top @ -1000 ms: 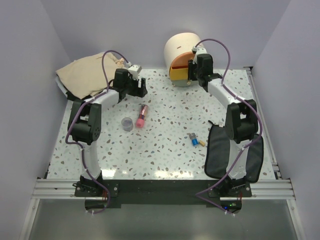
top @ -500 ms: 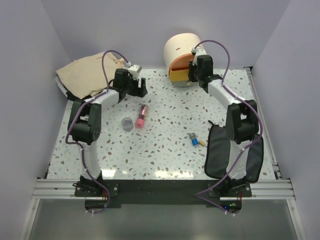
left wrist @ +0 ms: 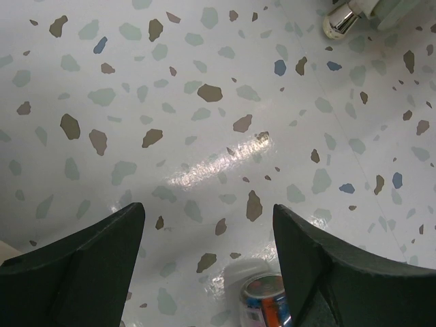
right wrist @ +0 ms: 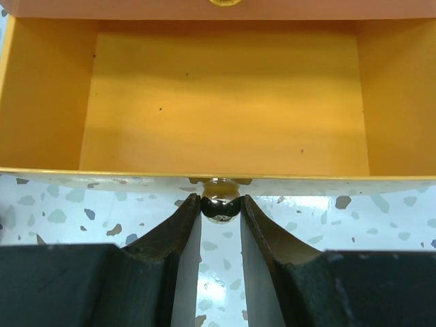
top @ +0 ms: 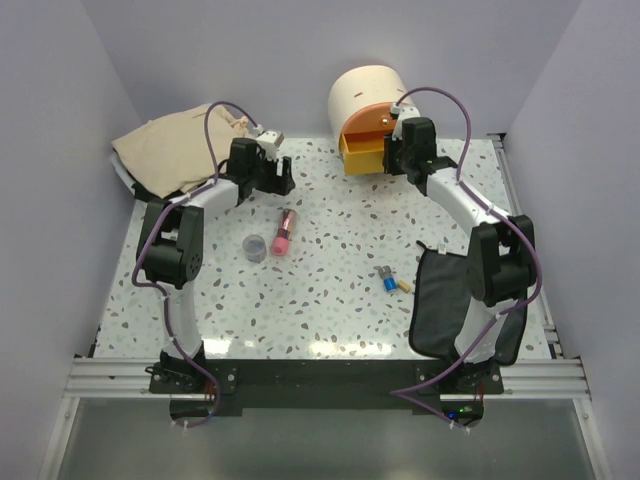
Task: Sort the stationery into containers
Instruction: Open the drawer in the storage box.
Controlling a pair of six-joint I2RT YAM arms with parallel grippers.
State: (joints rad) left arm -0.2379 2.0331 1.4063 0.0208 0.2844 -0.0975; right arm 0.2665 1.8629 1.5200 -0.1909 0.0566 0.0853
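Observation:
The cream cylindrical box (top: pixel 361 90) stands at the back. Its orange drawer (top: pixel 366 145) is pulled out and its inside (right wrist: pixel 225 102) is empty. My right gripper (right wrist: pixel 220 203) is shut on the drawer's gold knob (right wrist: pixel 220 206); it also shows in the top view (top: pixel 393 152). My left gripper (top: pixel 282 183) is open, low over the table, just behind the pink tube (top: pixel 285 231), whose end (left wrist: pixel 267 308) shows between its fingertips. A grey round pot (top: pixel 256 247) lies left of the tube. Small blue and yellow pieces (top: pixel 392 281) lie beside the black pouch (top: pixel 440 300).
A beige cloth (top: pixel 175 150) lies heaped at the back left. White walls close in the table on the left, back and right. A white plug (left wrist: pixel 340 18) lies out on the open table in the left wrist view.
My right gripper has drawn back toward the near right with the knob in it, and the orange drawer has slid out of the box. The left arm has not moved.

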